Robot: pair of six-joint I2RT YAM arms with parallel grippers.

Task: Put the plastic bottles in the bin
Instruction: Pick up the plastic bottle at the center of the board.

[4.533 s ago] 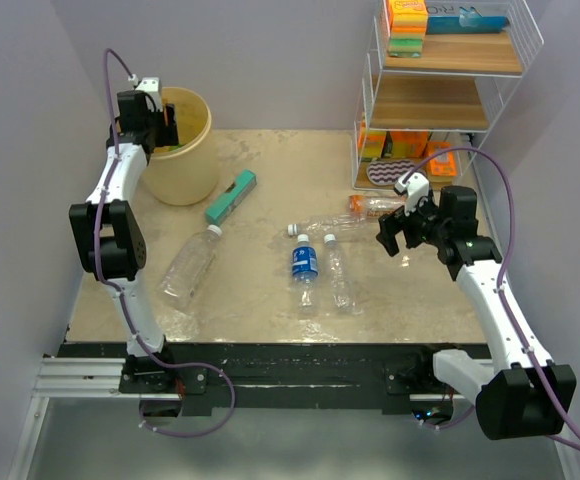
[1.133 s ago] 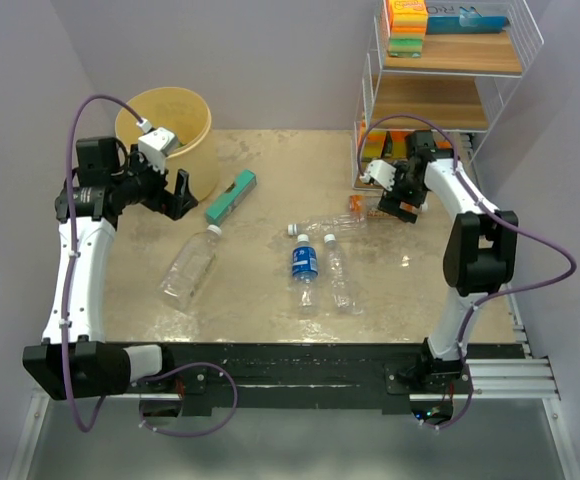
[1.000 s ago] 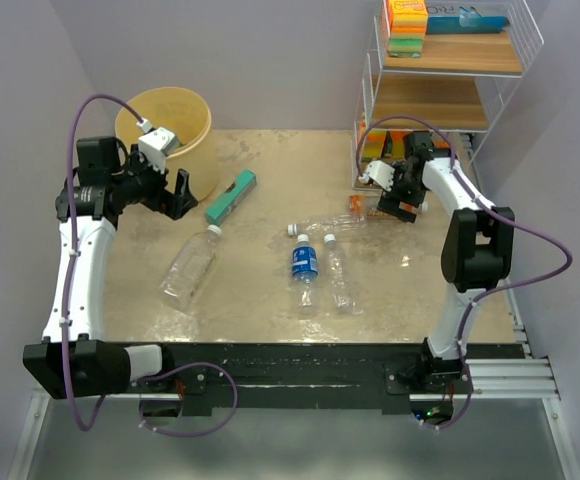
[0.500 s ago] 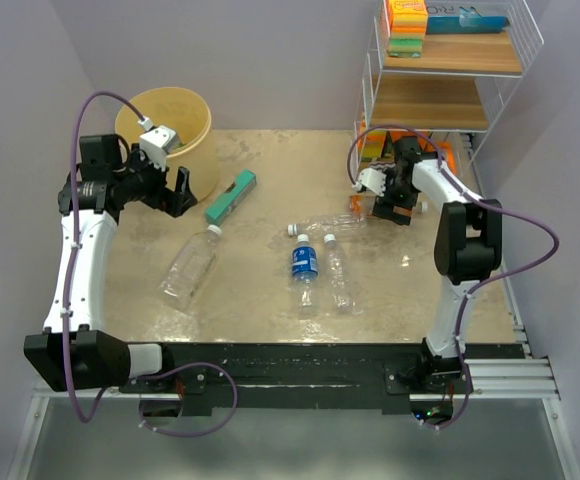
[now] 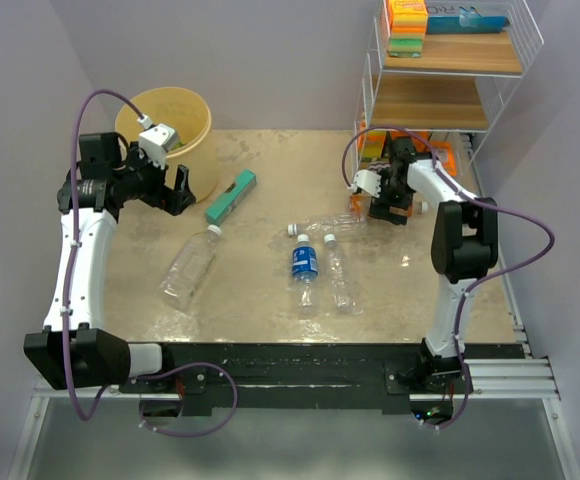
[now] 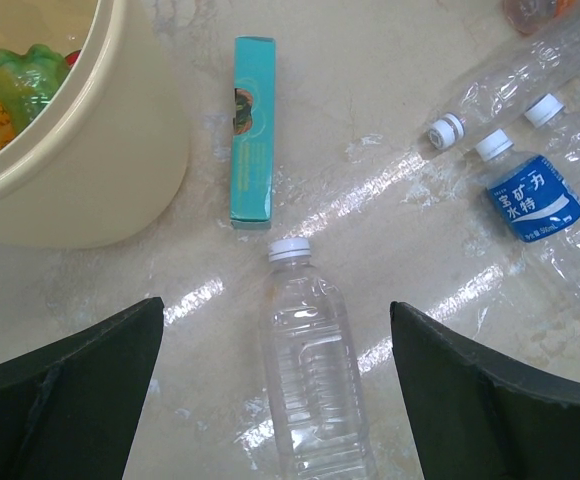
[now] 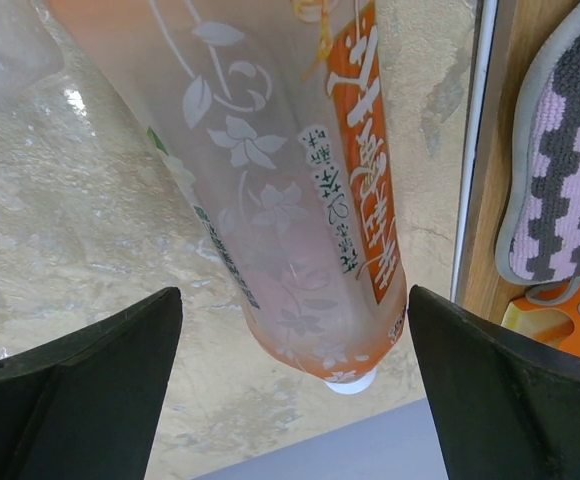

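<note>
Right gripper (image 7: 292, 291) spread wide, holding nothing, straddling the orange bottle (image 7: 300, 180), which lies on the table (image 7: 90, 230) just beside the rack (image 7: 485, 230); bin (image 5: 202, 125) well apart, at far left. We'd lower until both fingers flank the body squarely, then close gently, since it looks thin and probably crushable, keeping clear of the rack's edge.

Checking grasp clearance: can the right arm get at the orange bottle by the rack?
Probably yes: the right claw is open with the orange bottle lying between its fingers, nothing over it. The rack edge sits close beside one finger.
</note>
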